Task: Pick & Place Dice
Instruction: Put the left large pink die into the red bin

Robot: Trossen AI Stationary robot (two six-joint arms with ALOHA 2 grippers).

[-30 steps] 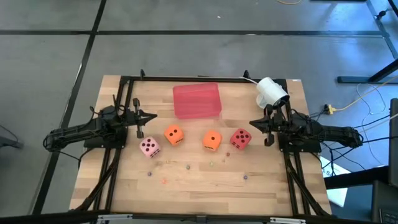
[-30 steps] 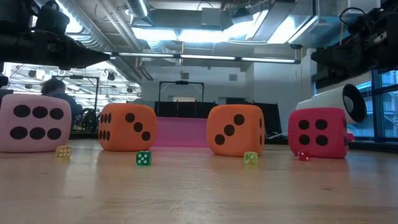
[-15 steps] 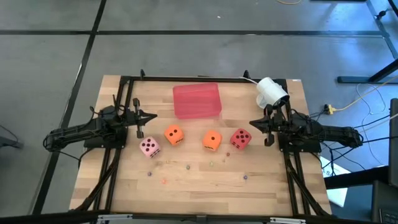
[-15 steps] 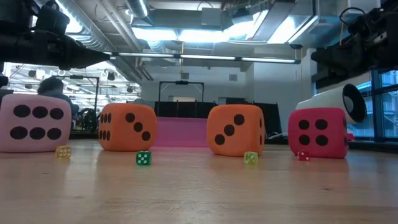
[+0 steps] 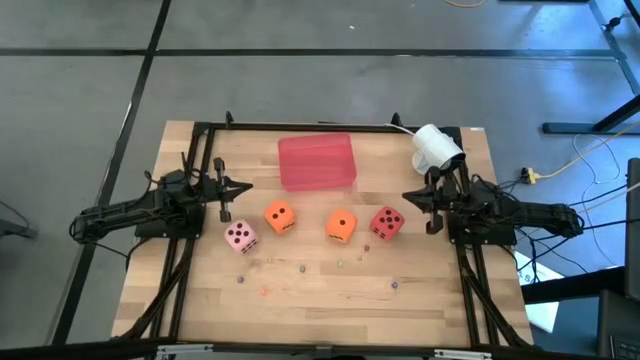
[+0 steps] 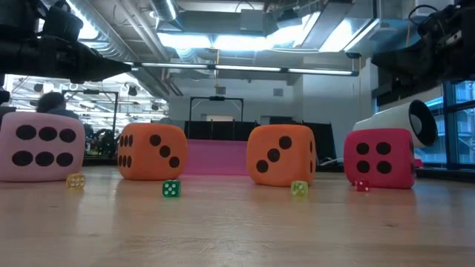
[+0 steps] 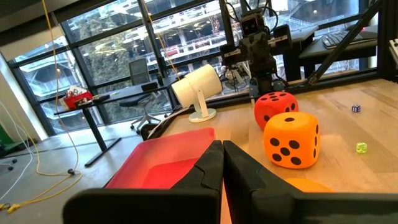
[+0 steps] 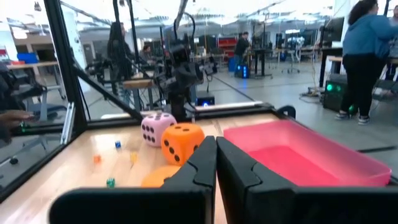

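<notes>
Four dice rest on their bottom faces in a row on the wooden table: pink [image 5: 240,235], orange [image 5: 280,216], orange [image 5: 341,225] and red [image 5: 387,223]. The flat red tray [image 5: 317,162] lies behind them toward the far edge. My left gripper [image 5: 246,186] hovers shut at the table's left, pointing level toward the middle, above and behind the pink die. My right gripper [image 5: 406,197] hovers shut at the table's right, just behind the red die. Neither touches anything. In the left wrist view the shut fingers [image 7: 222,155] point past an orange die [image 7: 291,140].
A white lamp [image 5: 437,147] stands at the far right corner. Several tiny coloured dice [image 6: 171,188] lie scattered on the wood in front of the big ones. A dark frame [image 5: 300,126] runs along the table's edges. A person [image 8: 373,50] stands in the room beyond.
</notes>
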